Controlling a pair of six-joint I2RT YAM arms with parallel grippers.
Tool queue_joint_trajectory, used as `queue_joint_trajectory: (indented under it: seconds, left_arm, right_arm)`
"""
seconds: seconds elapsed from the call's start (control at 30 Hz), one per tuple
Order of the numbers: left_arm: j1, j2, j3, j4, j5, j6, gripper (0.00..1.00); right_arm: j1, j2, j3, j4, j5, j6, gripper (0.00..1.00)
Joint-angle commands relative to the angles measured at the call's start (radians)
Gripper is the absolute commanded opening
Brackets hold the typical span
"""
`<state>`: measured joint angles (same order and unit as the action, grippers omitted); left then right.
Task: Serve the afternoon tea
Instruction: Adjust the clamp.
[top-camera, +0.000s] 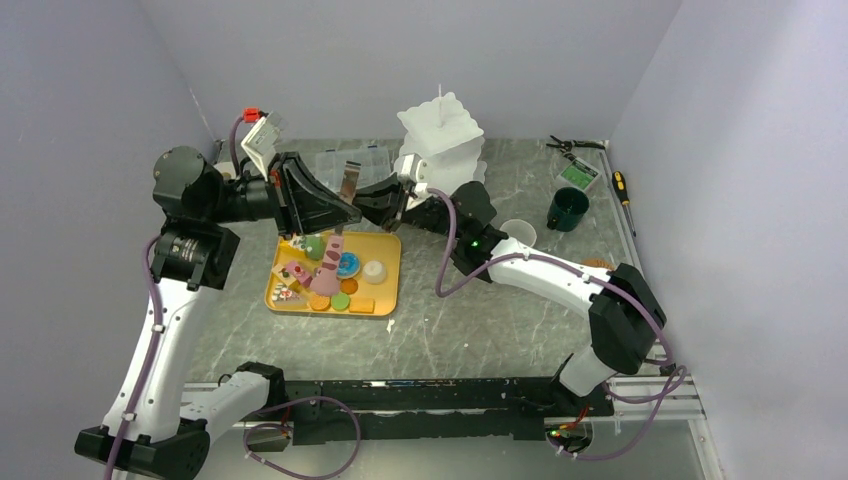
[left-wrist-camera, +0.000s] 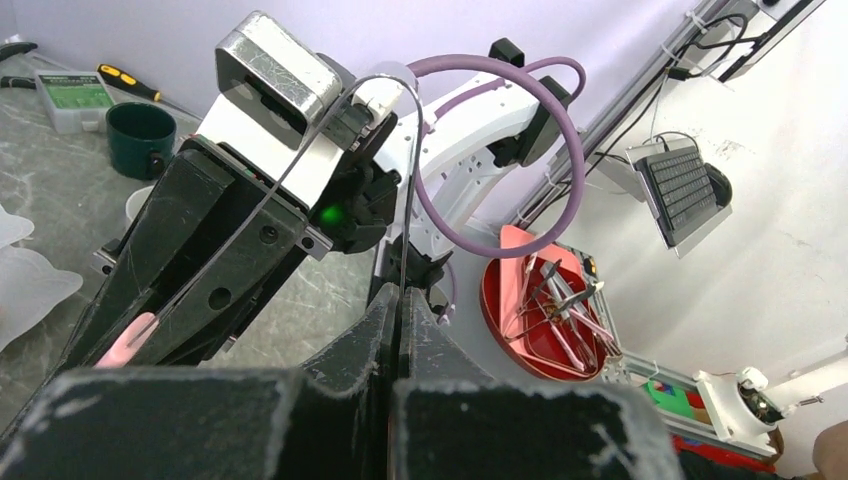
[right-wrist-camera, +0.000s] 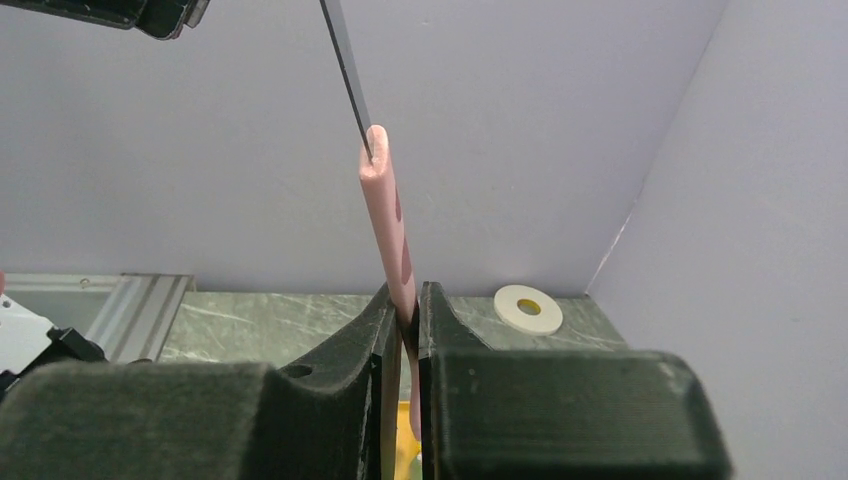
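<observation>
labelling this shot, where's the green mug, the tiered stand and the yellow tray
green mug (top-camera: 567, 210), top view, front wall below the rim
tiered stand (top-camera: 441, 126), top view, its top tier
yellow tray (top-camera: 387, 250), top view, bare floor by the right rim

No writing can be read in any view.
The green-labelled box (top-camera: 577, 175) at the upper right of the top view, also seen at the upper left of the left wrist view, carries print too small and blurred to make out. No other marks are legible.
</observation>
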<state>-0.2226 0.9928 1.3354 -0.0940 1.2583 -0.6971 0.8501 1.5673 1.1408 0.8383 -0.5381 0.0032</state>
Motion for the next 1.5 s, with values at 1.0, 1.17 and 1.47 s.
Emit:
queue_joint_trajectory:
  seconds: [1.0,1.17,1.47]
  left_arm:
    - [-0.014,0.040,0.223,-0.843,0.085,0.941,0.03]
    - [-0.014,0.040,0.227,-0.838,0.095,0.934,0.03]
    - [-0.014,0.023,0.221,-0.811,0.092,0.909,0.03]
  right_arm:
    - [-0.047,-0.270,0.084,-0.278,-0.172,0.175,0.59]
    - [-0.011,-0.223,0.115,-0.262,-0.167,0.185,0.59]
    - [0.048,-0.119,0.180,-0.194,-0.135,0.220,0.52]
